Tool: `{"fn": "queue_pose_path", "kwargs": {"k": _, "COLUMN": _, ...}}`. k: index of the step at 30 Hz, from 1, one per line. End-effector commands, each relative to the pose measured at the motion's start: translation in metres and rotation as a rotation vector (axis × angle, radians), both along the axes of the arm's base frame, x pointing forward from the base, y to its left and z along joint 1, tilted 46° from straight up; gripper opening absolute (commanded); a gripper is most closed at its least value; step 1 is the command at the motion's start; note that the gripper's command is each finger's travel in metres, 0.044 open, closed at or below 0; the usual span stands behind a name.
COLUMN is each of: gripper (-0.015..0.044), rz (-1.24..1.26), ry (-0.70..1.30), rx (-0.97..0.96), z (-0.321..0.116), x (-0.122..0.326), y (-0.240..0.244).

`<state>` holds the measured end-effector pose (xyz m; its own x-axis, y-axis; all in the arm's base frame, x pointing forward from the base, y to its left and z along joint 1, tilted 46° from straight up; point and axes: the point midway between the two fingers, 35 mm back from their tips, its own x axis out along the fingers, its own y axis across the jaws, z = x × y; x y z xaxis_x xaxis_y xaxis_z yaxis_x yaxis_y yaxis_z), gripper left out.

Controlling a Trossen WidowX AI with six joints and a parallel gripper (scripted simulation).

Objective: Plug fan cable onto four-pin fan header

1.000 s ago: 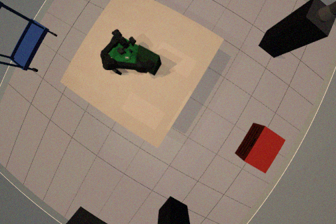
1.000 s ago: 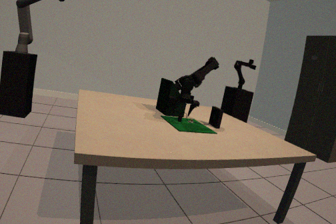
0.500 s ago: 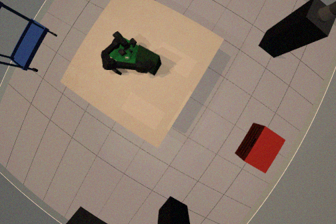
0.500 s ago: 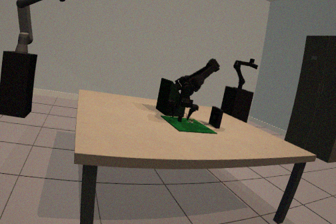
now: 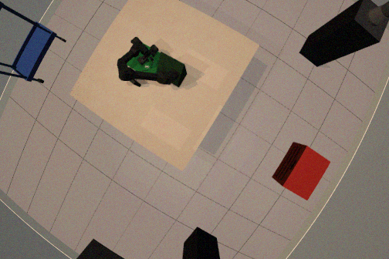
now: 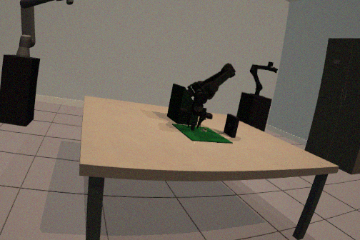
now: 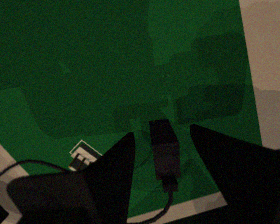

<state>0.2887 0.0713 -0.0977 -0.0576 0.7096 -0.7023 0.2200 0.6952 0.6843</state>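
The plug (image 7: 164,146) is straddled on the board (image 7: 91,65), right of the header (image 7: 81,155), by the half-spread gripper (image 7: 163,150), gaps showing beside it, so it could be skewed by uneven closing.

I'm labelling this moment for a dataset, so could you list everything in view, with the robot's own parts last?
Table: one, pale wood, room centre.
Board: one, green, flat on the table.
Plug: one, black, lying on the board between the claw fingers, gaps either side.
Cable: one, thin black, trailing off the plug.
Fan header: one, white-framed, near the board's edge.
Black block: one on the table by the board.
Red box: one, on the floor.
Blue chair: one, beside the table.
Other arms on black stands: two, background.
Dark cabinet: one, right.
Arm: one, black.
Claw: one, half open, empty.
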Motion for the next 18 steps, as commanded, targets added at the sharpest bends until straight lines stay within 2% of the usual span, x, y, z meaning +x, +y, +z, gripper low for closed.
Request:
{"fn": "queue_pose_path", "kwargs": {"k": 1, "gripper": 0.0151, "rz": 0.0, "ry": -0.001, "rx": 0.0, "z": 0.0, "x": 0.0, "y": 0.0}}
{"fn": "queue_pose_path", "kwargs": {"k": 6, "gripper": 0.002, "rz": 0.0, "ry": -0.001, "rx": 0.0, "z": 0.0, "x": 0.0, "y": 0.0}}
{"fn": "queue_pose_path", "kwargs": {"k": 9, "gripper": 0.0, "rz": 0.0, "ry": -0.001, "rx": 0.0, "z": 0.0, "x": 0.0, "y": 0.0}}
{"fn": "queue_pose_path", "kwargs": {"k": 14, "gripper": 0.0, "rz": -0.002, "ry": 0.004, "rx": 0.003, "z": 0.033, "x": 0.003, "y": -0.034}}
{"fn": "queue_pose_path", "kwargs": {"k": 18, "gripper": 0.0, "rz": -0.002, "ry": 0.004, "rx": 0.003, "z": 0.034, "x": 0.004, "y": -0.036}}
